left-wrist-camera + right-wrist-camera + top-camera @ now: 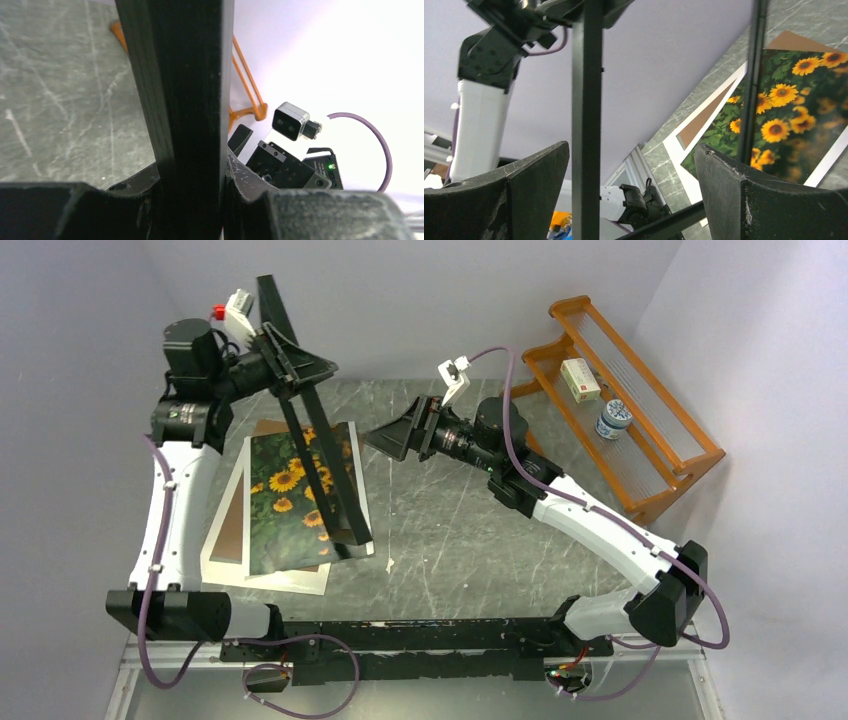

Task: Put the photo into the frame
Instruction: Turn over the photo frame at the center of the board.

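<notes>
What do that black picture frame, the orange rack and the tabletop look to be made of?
The frame: matte black, with fine layered lines along its edge, so likely painted wood or composite; plastic is possible. The rack: seemingly wood under a shiny orange varnish, given the highlights on its rails. The table: grey with white veins like marble, though perhaps a printed laminate.

From above, the frame standing on edge covers a slanting strip of the photo, which itself hides most of the brown board and white mat beneath. The left wrist view shows only one frame edge, cut off top and bottom. The labels of the box and jar on the rack are too small to read.
</notes>
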